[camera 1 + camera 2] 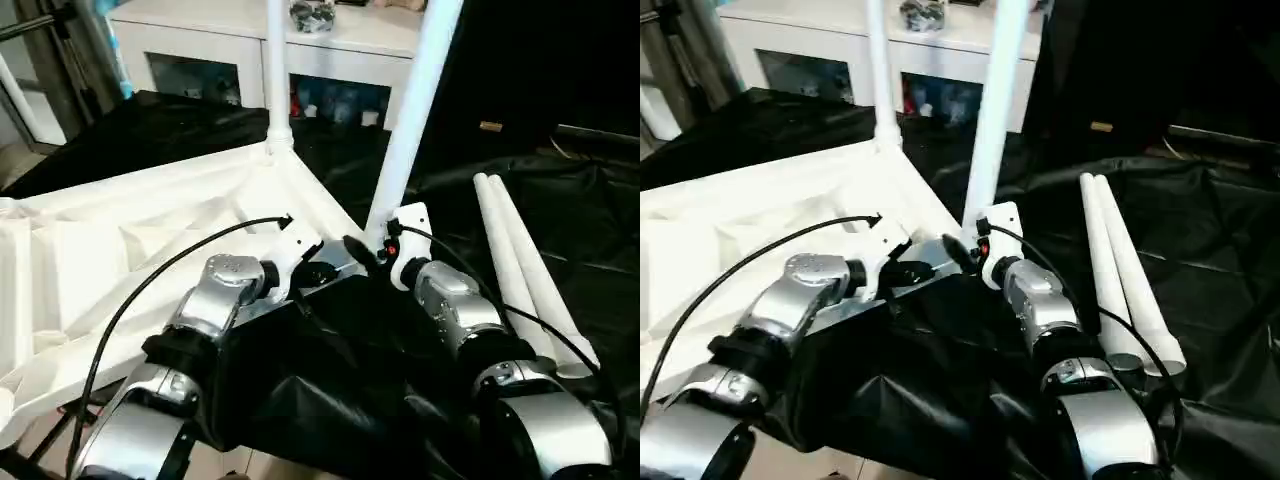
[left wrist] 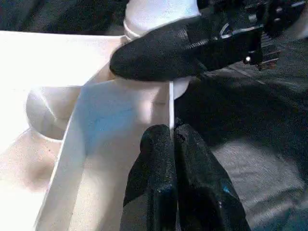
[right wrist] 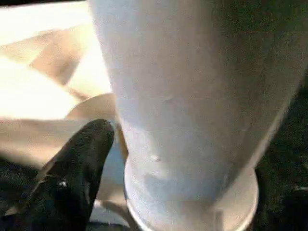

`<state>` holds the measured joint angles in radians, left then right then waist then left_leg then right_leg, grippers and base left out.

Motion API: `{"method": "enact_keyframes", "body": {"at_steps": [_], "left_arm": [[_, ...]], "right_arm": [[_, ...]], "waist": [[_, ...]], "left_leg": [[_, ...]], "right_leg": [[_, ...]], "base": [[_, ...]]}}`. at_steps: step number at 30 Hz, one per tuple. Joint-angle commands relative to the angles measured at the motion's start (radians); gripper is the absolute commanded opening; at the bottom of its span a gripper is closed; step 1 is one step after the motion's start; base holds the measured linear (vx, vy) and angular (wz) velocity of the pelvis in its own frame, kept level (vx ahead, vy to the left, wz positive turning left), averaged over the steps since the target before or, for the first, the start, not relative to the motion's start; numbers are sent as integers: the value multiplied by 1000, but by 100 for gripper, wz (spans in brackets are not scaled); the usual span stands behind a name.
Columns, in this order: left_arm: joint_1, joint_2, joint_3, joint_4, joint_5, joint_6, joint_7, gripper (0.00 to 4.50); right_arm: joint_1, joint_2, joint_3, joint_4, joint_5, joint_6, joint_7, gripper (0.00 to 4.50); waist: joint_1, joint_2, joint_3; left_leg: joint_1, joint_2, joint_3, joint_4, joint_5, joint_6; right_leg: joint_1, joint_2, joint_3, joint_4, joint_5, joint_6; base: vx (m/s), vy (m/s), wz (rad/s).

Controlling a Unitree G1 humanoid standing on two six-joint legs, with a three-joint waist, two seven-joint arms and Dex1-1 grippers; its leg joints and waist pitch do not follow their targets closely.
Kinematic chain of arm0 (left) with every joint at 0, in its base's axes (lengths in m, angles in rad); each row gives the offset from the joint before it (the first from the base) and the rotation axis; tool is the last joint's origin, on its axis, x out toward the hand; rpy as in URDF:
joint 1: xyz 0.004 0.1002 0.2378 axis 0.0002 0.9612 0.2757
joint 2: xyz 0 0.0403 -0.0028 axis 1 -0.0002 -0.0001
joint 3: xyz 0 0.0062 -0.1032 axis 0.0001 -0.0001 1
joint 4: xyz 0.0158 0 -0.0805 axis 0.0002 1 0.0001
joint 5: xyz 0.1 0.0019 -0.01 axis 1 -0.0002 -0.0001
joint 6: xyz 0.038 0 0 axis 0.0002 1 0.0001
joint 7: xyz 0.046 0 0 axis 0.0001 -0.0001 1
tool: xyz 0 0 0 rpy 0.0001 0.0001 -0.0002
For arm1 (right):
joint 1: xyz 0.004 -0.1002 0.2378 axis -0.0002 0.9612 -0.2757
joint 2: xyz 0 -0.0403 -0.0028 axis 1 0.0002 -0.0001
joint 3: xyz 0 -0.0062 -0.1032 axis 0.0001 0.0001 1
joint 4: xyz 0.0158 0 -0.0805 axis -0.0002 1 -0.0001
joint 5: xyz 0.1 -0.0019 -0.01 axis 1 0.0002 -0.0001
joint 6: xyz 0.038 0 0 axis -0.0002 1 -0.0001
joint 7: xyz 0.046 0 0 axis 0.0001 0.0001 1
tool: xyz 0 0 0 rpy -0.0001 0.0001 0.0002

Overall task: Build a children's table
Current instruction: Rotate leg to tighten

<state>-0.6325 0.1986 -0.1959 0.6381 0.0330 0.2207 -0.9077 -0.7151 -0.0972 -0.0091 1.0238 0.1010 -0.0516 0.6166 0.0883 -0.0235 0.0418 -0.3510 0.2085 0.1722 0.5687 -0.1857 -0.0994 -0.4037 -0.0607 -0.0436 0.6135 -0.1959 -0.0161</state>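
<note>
The white plastic rectangular tabletop [image 1: 130,250] lies upside down on a black cloth [image 1: 330,390], its ribbed underside facing up. A long white tapered tube leg [image 1: 274,70] stands upright in the far corner socket, and a second white tube leg [image 1: 412,110] rises, leaning slightly, from the near corner socket beside the grippers. Two more white tube legs [image 1: 525,270] lie side by side on the cloth to the right, touching each other. The left gripper [image 2: 172,139] has its two black fingers pressed together, their tips at the thin edge of the tabletop's rim just beside the near corner socket. The right gripper [image 1: 365,250] sits at the base of the leaning leg; one black finger [image 2: 163,50] lies across the leg's foot, and the jaws stand apart around the tube. A white cabinet with glass doors [image 1: 220,50] stands behind.
</note>
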Motion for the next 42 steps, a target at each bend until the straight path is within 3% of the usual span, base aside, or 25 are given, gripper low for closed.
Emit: {"method": "enact_keyframes", "body": {"at_steps": [1, 5, 8, 12, 16, 17, 25, 29, 30, 31, 34, 36, 41, 42], "left_arm": [[12, -7, -28, -69, -67, -42, -109, 0], [29, 31, -33, -97, -81, -38, -183, 0], [42, 62, -40, -113, -87, -41, -235, 0], [64, 100, -51, -155, -109, -20, -321, 0], [73, 114, -54, -173, -120, -8, -356, 0], [74, 117, -57, -176, -122, -7, -364, 0], [78, 121, -58, -185, -117, -3, -361, 0], [64, 104, -47, -152, -99, -17, -297, 0], [49, 87, -35, -123, -86, -20, -241, 0], [33, 68, -22, -96, -77, -22, -187, 0], [26, 60, -17, -87, -74, -24, -167, 0], [-20, 7, 11, -26, -51, -22, -23, 0], [-67, -50, 16, 32, -28, -18, 107, 0], [-79, -73, 15, 44, -21, -15, 129, 0]], "right_arm": [[34, -16, 68, -33, -18, 16, 167, 433], [68, -79, 107, -115, -10, 32, 323, 445], [90, -121, 120, -171, 7, 51, 428, 445], [105, -152, 124, -204, 31, 67, 522, 445], [120, -160, 137, -223, 26, 77, 548, 445], [126, -160, 142, -231, 25, 83, 552, 418], [138, -143, 144, -248, 24, 117, 551, 353], [138, -123, 134, -231, 15, 107, 484, 317], [128, -106, 126, -194, -7, 96, 392, 308], [115, -84, 111, -153, -24, 80, 290, 296], [109, -74, 104, -138, -27, 76, 251, 285], [79, -9, 53, -70, -15, 104, 45, 276], [44, 84, 5, -1, 1, 123, -188, 274], [35, 114, 9, 19, -12, 91, -223, 274]], "waist": [[1, -6, -58], [8, -5, -58], [12, -6, -57], [18, -6, -55], [17, -5, -55], [18, -5, -55], [22, -7, -57], [21, -7, -56], [20, -6, -56], [16, -8, -55], [12, -9, -53], [5, -9, -53], [1, -7, -57], [2, -8, -58]], "left_leg": [[-5, 19, 4, -54, -114, 73], [-3, 22, 6, -50, -90, 106], [-3, 24, 8, -49, -103, 111], [0, 27, 7, -53, -139, 85], [0, 25, 7, -54, -132, 76], [1, 26, 7, -54, -127, 77], [-1, 24, 6, -53, -111, 74], [0, 23, 6, -54, -112, 68], [1, 24, 6, -54, -115, 65], [1, 21, 5, -56, -123, 50], [2, 19, 3, -58, -141, 35], [3, 17, 4, -59, -135, 27], [3, 15, 4, -57, -109, 25], [2, 15, 3, -56, -109, 25]], "right_leg": [[58, -71, 39, -60, -44, -236], [60, -68, 35, -53, 22, -256], [58, -68, 35, -54, 7, -258], [56, -72, 35, -61, -81, -248], [55, -70, 36, -60, -83, -245], [54, -69, 35, -60, -76, -245], [56, -69, 35, -57, -60, -243], [55, -70, 36, -58, -65, -241], [53, -70, 36, -60, -71, -239], [53, -73, 38, -63, -98, -229], [54, -73, 40, -68, -150, -214], [52, -71, 41, -68, -144, -211], [53, -71, 41, -64, -99, -211], [55, -72, 40, -63, -95, -212]], "base": [[0, 0, 0], [0, 0, 0], [0, 0, 0], [0, 0, 0], [0, 0, 0], [0, 0, 0], [0, 0, 0], [0, 0, 0], [0, 0, 0], [0, 0, 0], [0, 0, 0], [0, 0, 0], [0, 0, 0], [0, 0, 0]]}}
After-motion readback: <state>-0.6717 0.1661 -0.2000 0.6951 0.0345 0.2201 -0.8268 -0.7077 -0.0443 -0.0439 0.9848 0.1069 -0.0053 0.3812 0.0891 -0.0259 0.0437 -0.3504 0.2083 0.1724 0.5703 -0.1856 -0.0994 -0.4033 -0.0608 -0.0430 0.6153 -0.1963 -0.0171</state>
